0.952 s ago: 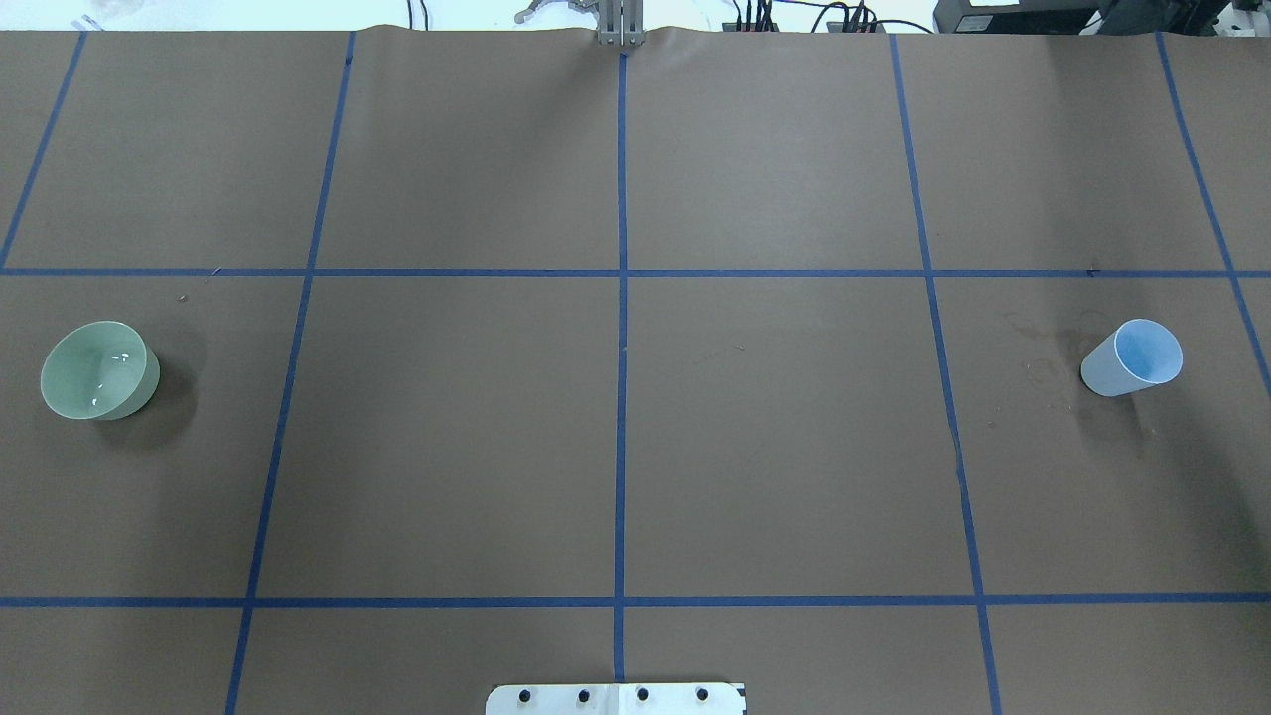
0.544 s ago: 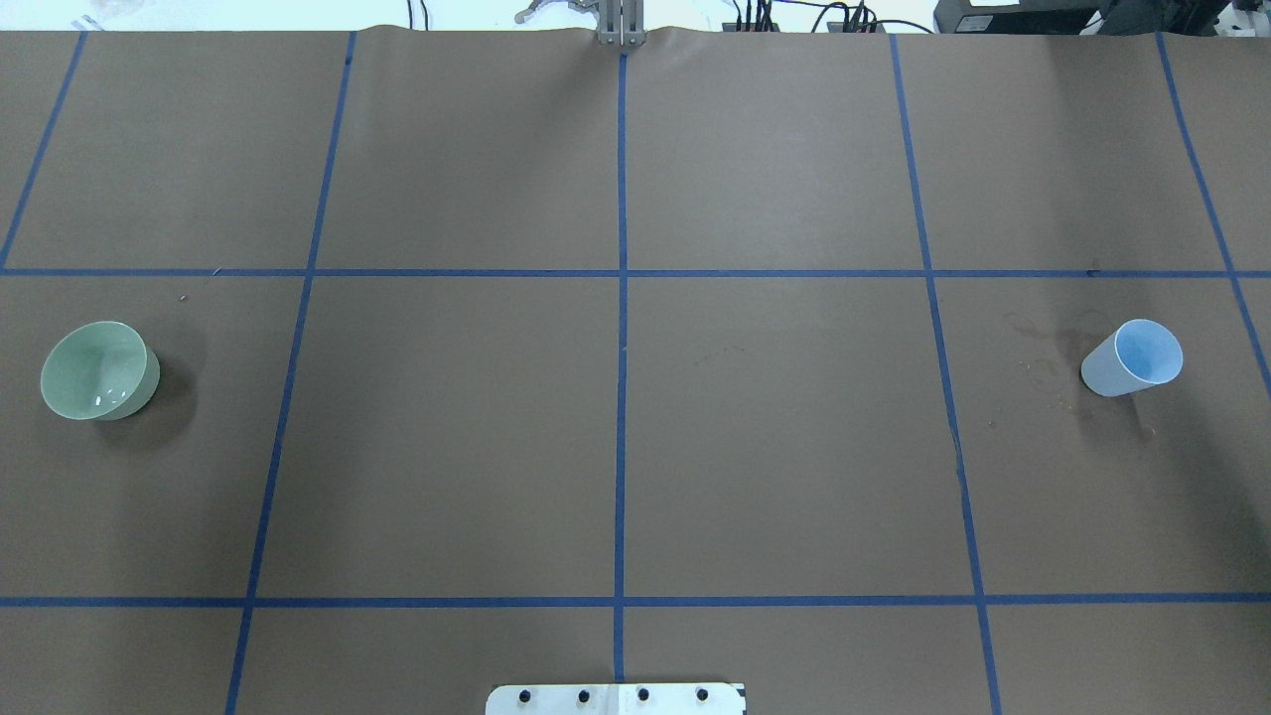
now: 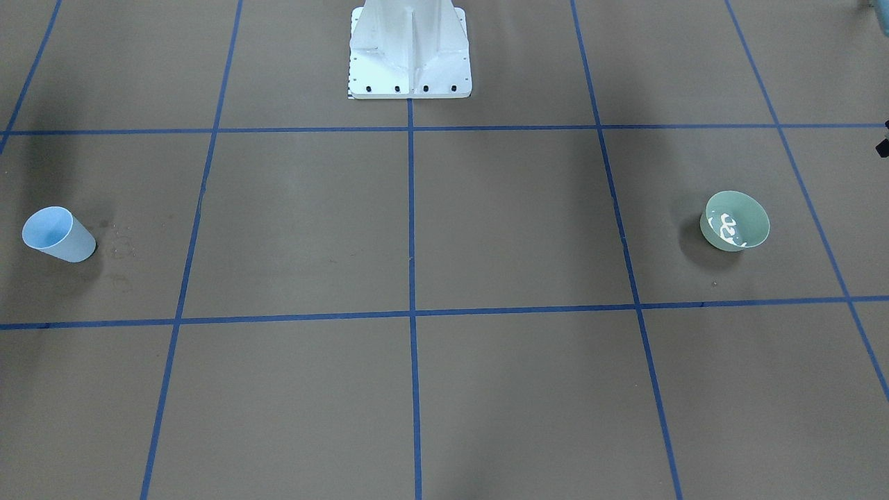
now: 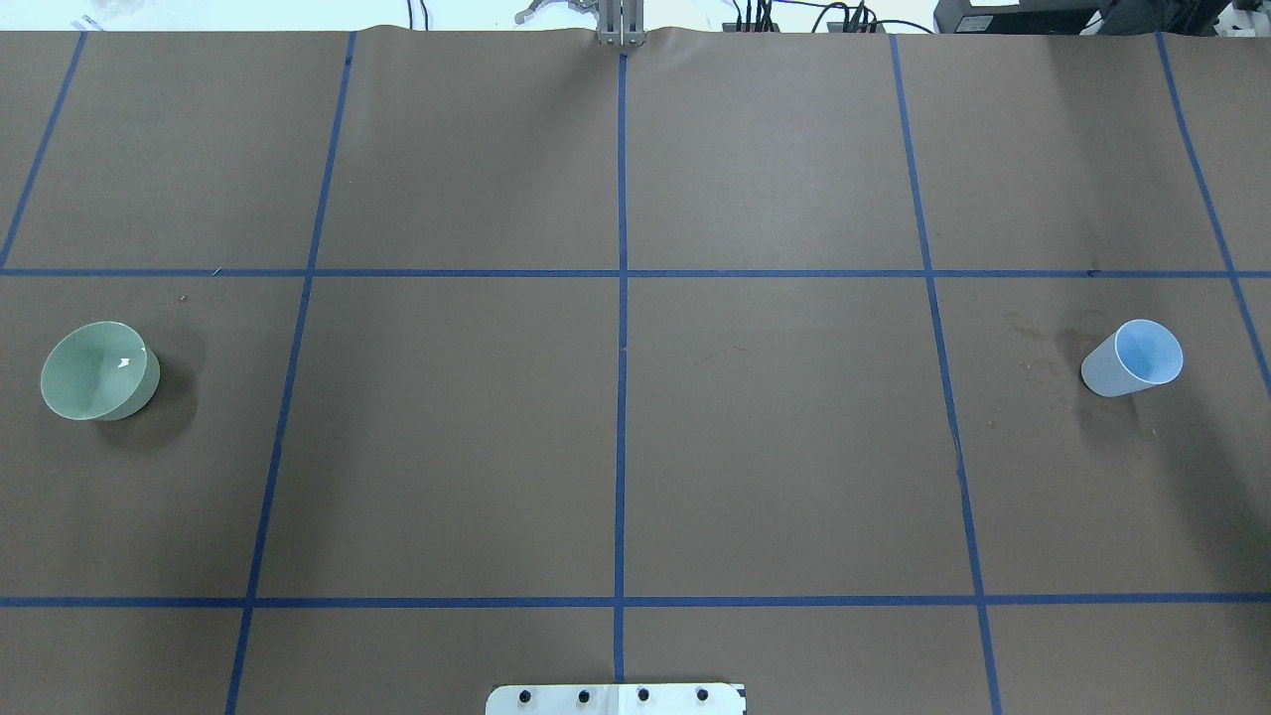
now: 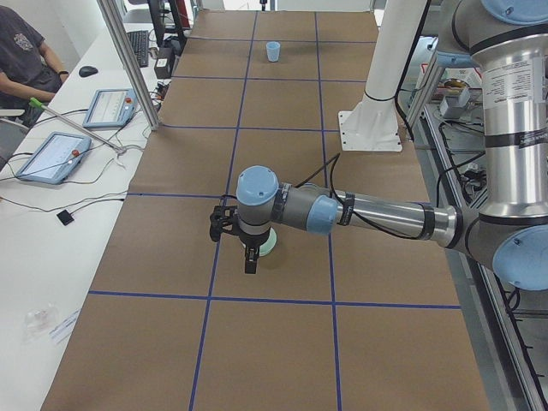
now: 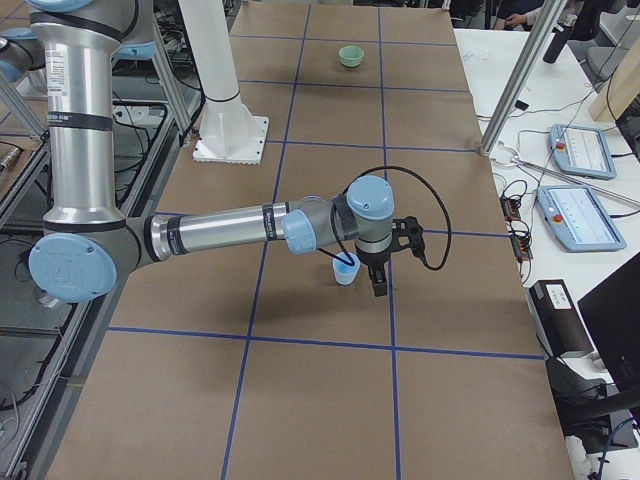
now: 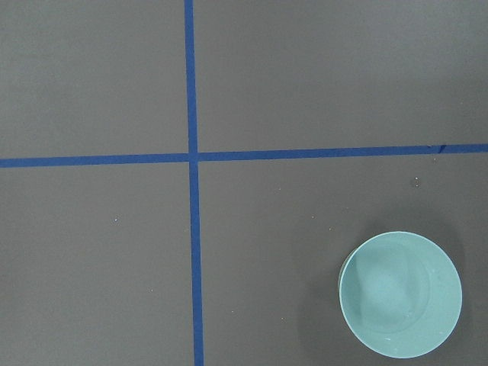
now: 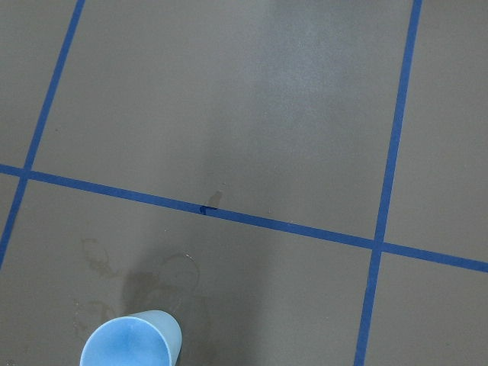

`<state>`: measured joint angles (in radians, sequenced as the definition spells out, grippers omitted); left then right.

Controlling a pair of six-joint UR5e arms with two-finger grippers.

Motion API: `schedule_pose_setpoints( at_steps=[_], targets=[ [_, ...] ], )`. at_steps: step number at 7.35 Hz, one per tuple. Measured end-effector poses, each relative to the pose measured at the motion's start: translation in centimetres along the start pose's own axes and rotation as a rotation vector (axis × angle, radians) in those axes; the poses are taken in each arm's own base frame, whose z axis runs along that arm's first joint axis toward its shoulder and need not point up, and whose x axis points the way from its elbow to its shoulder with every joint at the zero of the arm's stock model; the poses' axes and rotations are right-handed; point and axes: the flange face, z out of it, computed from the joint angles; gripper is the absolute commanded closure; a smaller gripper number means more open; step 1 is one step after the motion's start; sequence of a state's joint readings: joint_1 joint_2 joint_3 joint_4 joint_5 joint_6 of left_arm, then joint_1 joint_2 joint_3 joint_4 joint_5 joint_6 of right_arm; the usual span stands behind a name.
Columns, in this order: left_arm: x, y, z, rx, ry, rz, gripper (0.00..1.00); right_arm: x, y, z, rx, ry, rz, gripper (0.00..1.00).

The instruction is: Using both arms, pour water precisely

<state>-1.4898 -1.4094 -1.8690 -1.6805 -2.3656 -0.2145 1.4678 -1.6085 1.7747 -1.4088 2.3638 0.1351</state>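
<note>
A pale green bowl (image 4: pixel 99 370) stands upright at the table's left side, also in the front view (image 3: pixel 736 221) and the left wrist view (image 7: pixel 400 294). The water (image 3: pixel 728 223) shows in it as white glints. A light blue cup (image 4: pixel 1132 357) stands upright at the far right (image 3: pixel 58 235) (image 8: pixel 133 339). Only the side views show much of the arms. My left gripper (image 5: pixel 250 260) hangs over the bowl (image 5: pixel 267 248), and my right gripper (image 6: pixel 378 284) hangs just beside the cup (image 6: pixel 345 272). I cannot tell whether either gripper is open or shut.
The white pedestal (image 3: pixel 410 55) stands at the robot's side of the brown, blue-taped table. Dried rings (image 8: pixel 137 274) stain the paper beside the cup. A person (image 5: pixel 21 51) sits at a side desk with tablets (image 5: pixel 51 154). A metal post (image 5: pixel 128 60) stands at the table's edge.
The white glints in the bowl have shifted from one frame to another. Bowl and cup stand where they were.
</note>
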Motion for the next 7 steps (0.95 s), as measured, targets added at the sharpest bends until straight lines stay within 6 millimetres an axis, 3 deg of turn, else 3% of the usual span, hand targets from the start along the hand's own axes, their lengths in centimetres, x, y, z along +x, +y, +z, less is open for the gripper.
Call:
schedule_pose_setpoints(
  at_steps=[4, 7],
  targets=[
    [0.3, 0.2, -0.1, -0.008, 0.027, -0.011, 0.0, 3.0, 2.0, 1.1, -0.029, 0.017, 0.061, 0.01],
    [1.5, 1.0, -1.0, -0.002, 0.072, 0.005, 0.0, 3.3, 2.0, 1.2, -0.032, 0.015, 0.071, 0.01]
  ],
)
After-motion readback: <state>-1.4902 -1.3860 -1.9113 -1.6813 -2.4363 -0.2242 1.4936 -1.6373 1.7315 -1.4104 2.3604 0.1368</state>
